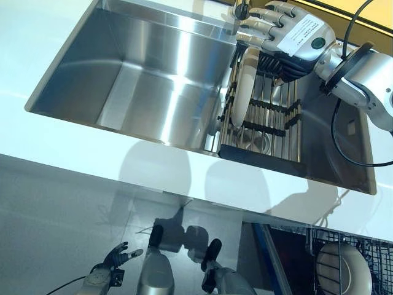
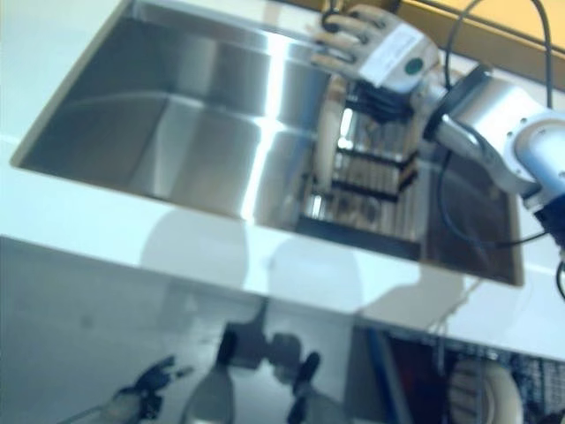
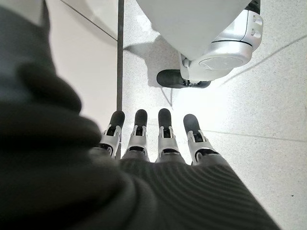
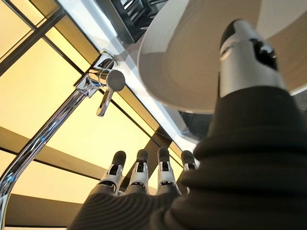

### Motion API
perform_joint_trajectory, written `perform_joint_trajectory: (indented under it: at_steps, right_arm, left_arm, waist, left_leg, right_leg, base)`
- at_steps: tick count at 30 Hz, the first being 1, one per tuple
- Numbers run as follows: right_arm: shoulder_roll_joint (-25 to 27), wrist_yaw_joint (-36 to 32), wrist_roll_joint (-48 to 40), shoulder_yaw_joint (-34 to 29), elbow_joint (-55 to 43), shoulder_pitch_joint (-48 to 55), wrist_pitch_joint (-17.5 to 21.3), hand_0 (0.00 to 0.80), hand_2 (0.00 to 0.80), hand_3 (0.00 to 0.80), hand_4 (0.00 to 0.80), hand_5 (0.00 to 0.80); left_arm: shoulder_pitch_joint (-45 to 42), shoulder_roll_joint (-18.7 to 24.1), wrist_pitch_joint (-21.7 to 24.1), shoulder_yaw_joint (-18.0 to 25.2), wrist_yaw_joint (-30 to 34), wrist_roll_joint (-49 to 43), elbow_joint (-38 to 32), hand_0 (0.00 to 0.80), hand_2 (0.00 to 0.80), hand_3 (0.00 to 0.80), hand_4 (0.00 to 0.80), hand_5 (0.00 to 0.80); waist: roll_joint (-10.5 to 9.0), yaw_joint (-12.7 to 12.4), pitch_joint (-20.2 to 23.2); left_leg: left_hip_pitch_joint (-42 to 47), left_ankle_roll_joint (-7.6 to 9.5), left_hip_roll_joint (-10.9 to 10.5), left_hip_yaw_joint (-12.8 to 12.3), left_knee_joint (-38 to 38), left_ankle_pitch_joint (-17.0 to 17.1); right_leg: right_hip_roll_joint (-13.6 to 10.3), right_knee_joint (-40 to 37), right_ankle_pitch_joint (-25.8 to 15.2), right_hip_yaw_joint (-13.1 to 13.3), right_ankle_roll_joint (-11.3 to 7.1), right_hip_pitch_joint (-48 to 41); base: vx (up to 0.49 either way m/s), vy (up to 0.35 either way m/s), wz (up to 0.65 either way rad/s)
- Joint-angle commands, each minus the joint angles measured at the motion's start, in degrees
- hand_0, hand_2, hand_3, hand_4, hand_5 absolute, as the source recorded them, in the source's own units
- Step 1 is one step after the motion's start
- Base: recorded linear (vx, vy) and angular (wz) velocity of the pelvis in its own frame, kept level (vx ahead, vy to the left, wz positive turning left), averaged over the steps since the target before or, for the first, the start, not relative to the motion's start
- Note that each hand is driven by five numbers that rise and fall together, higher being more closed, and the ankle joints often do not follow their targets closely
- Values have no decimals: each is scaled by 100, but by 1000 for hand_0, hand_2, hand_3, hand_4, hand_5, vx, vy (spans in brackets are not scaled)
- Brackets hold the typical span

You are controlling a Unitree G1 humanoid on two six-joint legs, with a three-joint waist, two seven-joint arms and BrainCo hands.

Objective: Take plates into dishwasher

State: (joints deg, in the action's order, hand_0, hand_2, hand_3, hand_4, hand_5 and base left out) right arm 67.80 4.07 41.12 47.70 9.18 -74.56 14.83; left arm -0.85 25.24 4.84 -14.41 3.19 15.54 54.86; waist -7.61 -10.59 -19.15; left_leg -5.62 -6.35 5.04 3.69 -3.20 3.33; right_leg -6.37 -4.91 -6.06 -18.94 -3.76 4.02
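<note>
Fig.: R hand [image 1: 288,34], upper right of frame, over the dish rack [image 1: 270,117] set in the sink [image 1: 141,80]. Fingers straight, thumb near the face of a white plate [image 1: 244,83] standing on edge at the rack's left end; no curl round it seen. Faucet [image 4: 103,86] shows in the R wrist view. L hand [image 1: 113,258], lower left, hangs low w/ fingers relaxed, holding nothing. Second plate [image 1: 344,267] sits in the dishwasher rack [image 1: 319,246], lower right.

The right hand [image 1: 288,34] has silver fingers with dark tips, a white label, a green dot, and a dark ribbed wrist cover.
</note>
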Motion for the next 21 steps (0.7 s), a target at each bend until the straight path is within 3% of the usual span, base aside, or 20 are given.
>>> perform_joint_trajectory:
  at_steps: [1,8,15,21]
  right_arm:
    - [110,159,42,316,178,-750,99,0,0,0,0,0]
    - [76,64,111,322,132,-667,205,0,0,0,0,0]
    - [104,34,211,342,182,-561,338,0,0,0,0,0]
    - [-15,-3,328,556,290,-722,385,0,0,0,0,0]
  left_arm:
    - [-163,94,152,27,92,13,-94,0,0,0,0,0]
    - [-185,81,214,87,78,288,-145,0,0,0,0,0]
    - [-286,-27,251,526,85,1088,-269,0,0,0,0,0]
    - [-321,-62,278,481,210,1125,-286,0,0,0,0,0]
  waist:
    - [9,-142,197]
    - [19,-166,188]
    - [53,-243,137]
    - [118,-275,111]
  left_leg:
    - [-189,223,-23,9,-180,34]
    - [-200,222,-21,19,-180,39]
    - [-253,217,-40,80,-180,53]
    - [-315,214,-65,111,-180,80]
  right_leg:
    - [-207,-9,148,-17,-516,-253]
    - [-214,-9,151,-29,-519,-251]
    - [-236,-9,154,-89,-507,-224]
    - [-260,-9,146,-97,-501,-167]
  base:
    - [0,0,0]
    - [0,0,0]
    - [0,0,0]
    - [-13,21,8]
